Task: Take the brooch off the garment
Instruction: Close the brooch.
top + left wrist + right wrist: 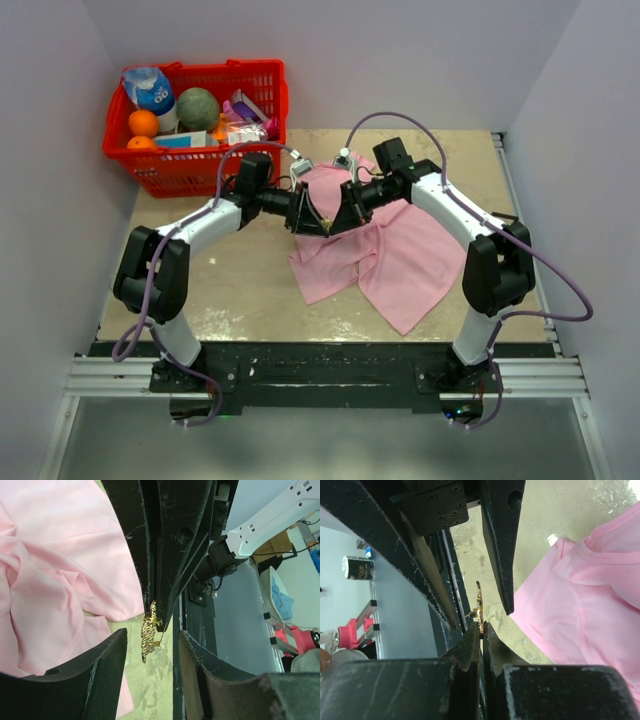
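**Brooch pinched in right claw, clear of shirt**

The right claw (481, 629) is clamped tip to tip on the gold brooch (479, 609), its two fingers pressed together with the pin sticking out past them. The left claw (153, 634) faces it nose to nose with its fingers spread apart, one on each side of the brooch. As far as the wrist views show, they do not touch it. The brooch hangs in the air above the pink shirt (400, 260) but apart from the cloth. The shirt lies crumpled on the counter, mostly under and to the right of the two claws. From above, both arms bend inward and meet over the shirt's left part. A red basket (272, 80) packed with fruit and packets stands at the counter's far left corner.
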{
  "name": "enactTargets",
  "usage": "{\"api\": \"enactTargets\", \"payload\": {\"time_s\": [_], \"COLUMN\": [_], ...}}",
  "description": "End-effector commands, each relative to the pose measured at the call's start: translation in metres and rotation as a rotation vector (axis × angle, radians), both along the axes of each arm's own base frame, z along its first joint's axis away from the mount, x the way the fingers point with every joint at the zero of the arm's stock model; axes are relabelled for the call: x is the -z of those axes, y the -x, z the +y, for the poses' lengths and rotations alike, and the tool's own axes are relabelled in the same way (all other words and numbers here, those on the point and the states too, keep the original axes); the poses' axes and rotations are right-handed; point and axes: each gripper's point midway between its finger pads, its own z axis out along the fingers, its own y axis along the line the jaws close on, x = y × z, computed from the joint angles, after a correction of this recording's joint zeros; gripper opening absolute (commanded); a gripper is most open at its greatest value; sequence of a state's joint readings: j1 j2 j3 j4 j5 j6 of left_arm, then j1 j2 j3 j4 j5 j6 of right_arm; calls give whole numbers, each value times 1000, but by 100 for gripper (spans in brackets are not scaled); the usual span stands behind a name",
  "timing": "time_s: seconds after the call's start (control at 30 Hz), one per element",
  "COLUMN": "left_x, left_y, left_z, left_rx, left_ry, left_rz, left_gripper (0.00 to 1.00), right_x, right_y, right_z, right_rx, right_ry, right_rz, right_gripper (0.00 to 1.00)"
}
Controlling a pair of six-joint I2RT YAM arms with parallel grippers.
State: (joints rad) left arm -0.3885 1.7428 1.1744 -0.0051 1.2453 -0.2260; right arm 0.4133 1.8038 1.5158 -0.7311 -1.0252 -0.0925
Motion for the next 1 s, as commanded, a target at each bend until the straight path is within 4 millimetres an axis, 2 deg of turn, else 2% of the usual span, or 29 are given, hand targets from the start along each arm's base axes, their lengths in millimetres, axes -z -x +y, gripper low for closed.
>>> {"api": "enactTargets", "payload": {"time_s": [0.0,0.33,0.7,0.97], "left_x": [-19,-19,-18,-15], "left_y": [-6,-5,3,4], "left_z": [-6,-7,-4,-3], "left_rx": [17,25,45,44], "left_ry": [40,54,69,63], "left_rz": [-53,-30,-17,-26], "left_gripper": [50,47,39,38], "right_x": [-9,-9,-9,-10], "right_y": [-2,1,2,4], "right_z": [2,1,1,2], "right_rx": [2,0,-3,-12], "right_ry": [-13,-11,-16,-30], "right_rz": [-45,-44,-41,-30], "right_gripper": [0,0,0,0]}}
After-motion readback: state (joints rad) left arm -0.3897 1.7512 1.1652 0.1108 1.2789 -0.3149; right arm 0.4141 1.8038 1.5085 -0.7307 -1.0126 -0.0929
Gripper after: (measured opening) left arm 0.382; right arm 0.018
